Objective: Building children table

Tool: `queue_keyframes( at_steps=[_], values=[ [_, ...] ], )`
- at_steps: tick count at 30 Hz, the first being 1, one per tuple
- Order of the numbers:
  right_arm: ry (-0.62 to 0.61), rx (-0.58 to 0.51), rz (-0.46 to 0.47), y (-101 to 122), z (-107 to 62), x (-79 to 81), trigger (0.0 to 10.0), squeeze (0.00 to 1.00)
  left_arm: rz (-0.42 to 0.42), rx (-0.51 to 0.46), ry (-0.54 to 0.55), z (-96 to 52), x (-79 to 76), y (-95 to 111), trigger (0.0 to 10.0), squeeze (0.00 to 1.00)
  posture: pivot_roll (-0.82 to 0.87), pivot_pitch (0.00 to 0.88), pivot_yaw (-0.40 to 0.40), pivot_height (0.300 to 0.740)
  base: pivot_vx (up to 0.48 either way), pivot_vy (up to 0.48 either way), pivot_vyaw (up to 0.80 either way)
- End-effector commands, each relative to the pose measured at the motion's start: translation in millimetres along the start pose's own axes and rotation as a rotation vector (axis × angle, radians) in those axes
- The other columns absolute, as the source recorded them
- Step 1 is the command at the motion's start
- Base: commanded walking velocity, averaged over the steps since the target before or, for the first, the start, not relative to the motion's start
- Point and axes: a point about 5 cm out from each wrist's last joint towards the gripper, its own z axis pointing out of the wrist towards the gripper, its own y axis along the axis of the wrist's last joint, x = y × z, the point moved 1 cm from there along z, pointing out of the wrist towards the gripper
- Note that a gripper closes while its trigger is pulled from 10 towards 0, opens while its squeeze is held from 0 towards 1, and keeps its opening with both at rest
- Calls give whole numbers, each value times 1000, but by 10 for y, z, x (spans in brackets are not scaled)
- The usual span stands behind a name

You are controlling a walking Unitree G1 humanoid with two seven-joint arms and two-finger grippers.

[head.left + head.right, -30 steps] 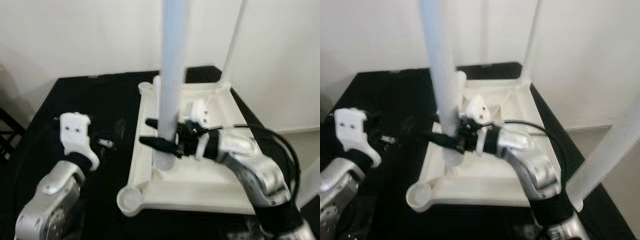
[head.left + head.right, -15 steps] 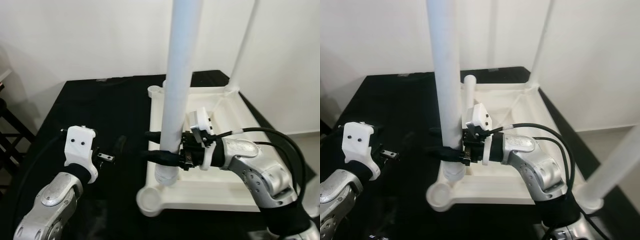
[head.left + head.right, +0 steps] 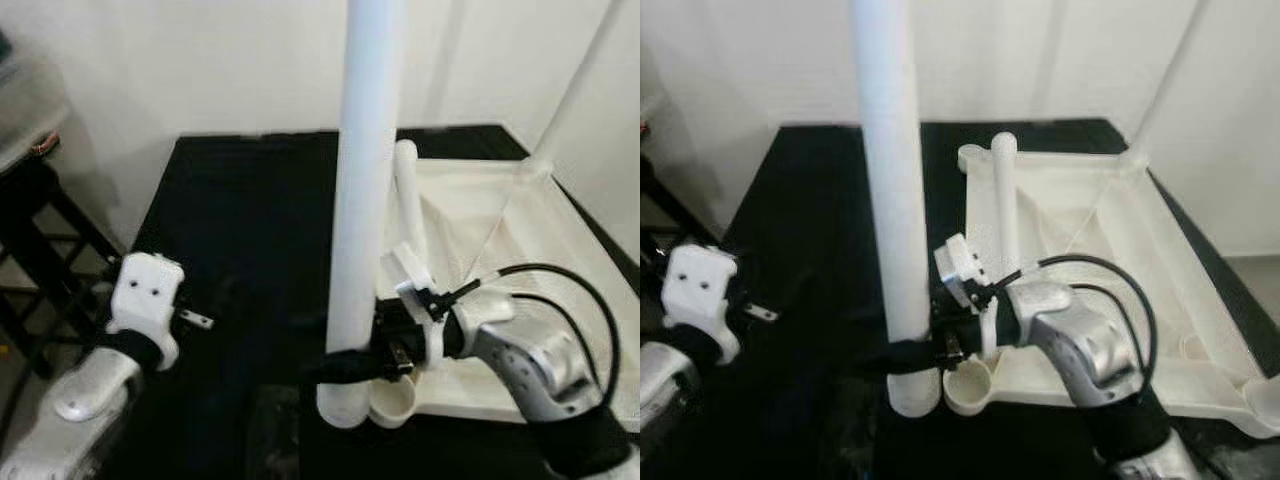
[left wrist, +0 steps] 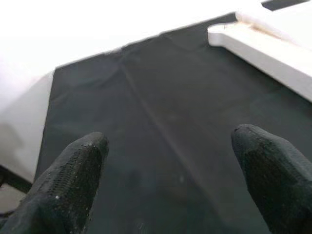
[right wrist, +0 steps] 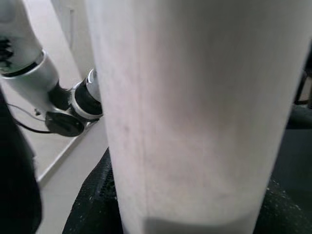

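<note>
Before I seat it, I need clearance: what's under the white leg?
The white cylindrical table leg in the right hand stands over black cloth; its bottom face is hidden.

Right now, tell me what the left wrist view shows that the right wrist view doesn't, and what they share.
Left wrist view alone: the left end effector open, its black fingertips spread above the black tabletop, with a corner of the white table frame beyond.
Right wrist view alone: the white table leg close up, clamped by the right end effector, and the robot's other arm behind.
Shared: black fingers in front and white table parts.
</note>
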Motion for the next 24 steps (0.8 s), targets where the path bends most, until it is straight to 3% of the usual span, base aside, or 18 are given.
queue_keyframes(
  at_steps=[1, 7, 16, 24],
  values=[
    [23, -5, -15, 61, -16, 28, 10000, 0, -12, -5, -6, -21, -26, 21, 10000, 0, 45, 178, 2, 740, 0, 0, 0],
    [59, 12, 2, 58, -34, 66, 10000, 0, 14, 7, -5, -60, 18, 26, 10000, 0, 46, 193, 3, 740, 0, 0, 0],
    [117, 48, 8, 72, -56, 100, 10000, 0, 0, 11, 0, -108, 29, 38, 10000, 0, 46, 209, 5, 740, 0, -454, 0],
    [139, 44, -12, 131, -4, 69, 10000, 0, -25, 12, 47, -171, 144, 54, 10000, 0, 49, 224, 4, 740, 0, 0, 0]
  ],
)
